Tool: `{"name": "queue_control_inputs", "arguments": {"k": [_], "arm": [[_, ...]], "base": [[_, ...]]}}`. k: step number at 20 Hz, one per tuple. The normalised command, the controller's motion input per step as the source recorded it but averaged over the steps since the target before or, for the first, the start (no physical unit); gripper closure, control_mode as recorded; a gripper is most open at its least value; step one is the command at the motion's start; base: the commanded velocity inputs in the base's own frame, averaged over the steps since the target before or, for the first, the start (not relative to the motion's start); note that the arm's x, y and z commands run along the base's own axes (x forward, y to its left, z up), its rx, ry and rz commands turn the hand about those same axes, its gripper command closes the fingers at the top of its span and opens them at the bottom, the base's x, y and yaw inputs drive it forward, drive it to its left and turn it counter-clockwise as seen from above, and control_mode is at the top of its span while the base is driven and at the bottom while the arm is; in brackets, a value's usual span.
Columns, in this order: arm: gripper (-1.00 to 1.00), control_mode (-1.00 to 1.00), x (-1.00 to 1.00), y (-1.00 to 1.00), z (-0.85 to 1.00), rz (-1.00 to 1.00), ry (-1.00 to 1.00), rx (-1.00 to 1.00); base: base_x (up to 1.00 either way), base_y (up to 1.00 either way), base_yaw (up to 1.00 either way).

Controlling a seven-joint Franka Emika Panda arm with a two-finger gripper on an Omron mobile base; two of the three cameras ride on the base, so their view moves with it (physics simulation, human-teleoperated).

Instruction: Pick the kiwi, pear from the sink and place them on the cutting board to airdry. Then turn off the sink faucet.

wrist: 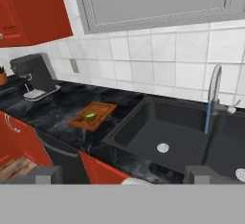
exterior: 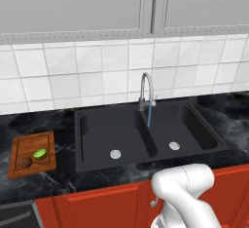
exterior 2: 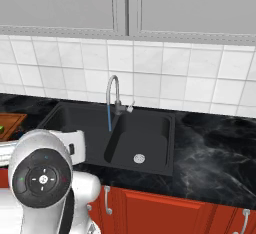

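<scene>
Sink point(exterior: 97, 139): two basins, one drain each, both basins bare of fruit. Board point(exterior: 19, 166) on the desk point(exterior: 63, 180) left of the sink carries two items: a green pear point(exterior: 40, 154) and a brown kiwi point(exterior: 26, 162), side by side. Faucet point(exterior: 146, 91) runs one blue stream into the right basin. Gripper point(wrist: 122, 174): jaws wide, holding nothing; tips cut off at the frame bottom.

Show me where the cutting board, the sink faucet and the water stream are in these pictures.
cutting board point(exterior: 47, 141): left base view, bare wood near its far right corner.
sink faucet point(exterior: 144, 78): left base view, top of the arched spout.
water stream point(exterior: 149, 117): left base view, middle of the blue jet.
</scene>
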Motion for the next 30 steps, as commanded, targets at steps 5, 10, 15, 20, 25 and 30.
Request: {"name": "queue_control_inputs", "arguments": {"k": [5, 10, 15, 20, 25, 30], "arm": [[-1.0, -1.0, 0.47, -0.2, -0.05, 0.17, -0.01, 0.03], [-1.0, -1.0, 0.37, -0.21, -0.07, 0.15, -0.07, 0.0], [-1.0, -1.0, 0.21, -0.27, -0.18, 0.12, -0.1, 0.0], [-1.0, -1.0, 0.33, -0.17, -0.14, 0.12, -0.06, 0.0], [-1.0, -1.0, 0.32, -0.1, -0.09, 0.11, -0.05, 0.0], [-1.0, -1.0, -0.05, 0.0, -0.01, 0.15, 0.0, 0.02]], "base": [[0.0, 0.0, 0.0], [0.0, 0.0, 0.0], [0.0, 0.0, 0.0], [0.0, 0.0, 0.0], [0.0, 0.0, 0.0], [0.0, 0.0, 0.0]]}}
